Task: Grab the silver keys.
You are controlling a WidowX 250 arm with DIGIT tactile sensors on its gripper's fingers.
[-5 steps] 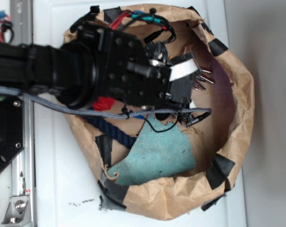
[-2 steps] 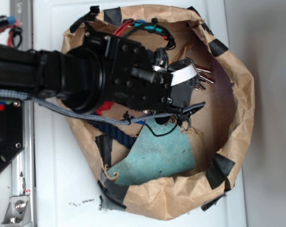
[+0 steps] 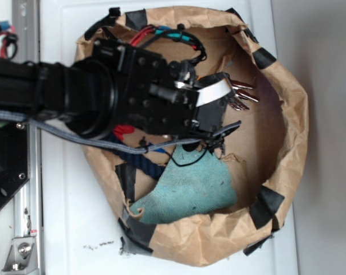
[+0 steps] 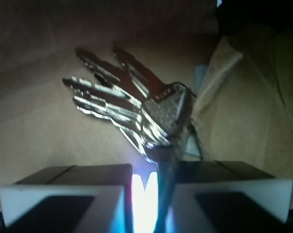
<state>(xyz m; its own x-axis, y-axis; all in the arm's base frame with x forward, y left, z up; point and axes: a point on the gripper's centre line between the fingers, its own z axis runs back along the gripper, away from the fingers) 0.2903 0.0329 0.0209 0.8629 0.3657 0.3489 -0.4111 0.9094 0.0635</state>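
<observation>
I see the fingers [image 4: 145, 194] pinched on the ring end of the silver keys [image 4: 132, 109], blades fanned forward, apparently off the paper bag [image 3: 287, 143] floor, away from the teal cloth [image 3: 190, 189].

Robot lab bench: white tabletop [image 3: 64, 217], metal rail [image 3: 25, 34], taped paper bin [image 3: 287, 143], loose wiring [image 3: 4, 31].

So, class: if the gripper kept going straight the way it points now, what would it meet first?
The silver keys. In the wrist view the gripper has its jaws nearly together on the bunch's ring end, so they seem already in contact. Past the keys lies the paper bag; depth is unclear.
</observation>
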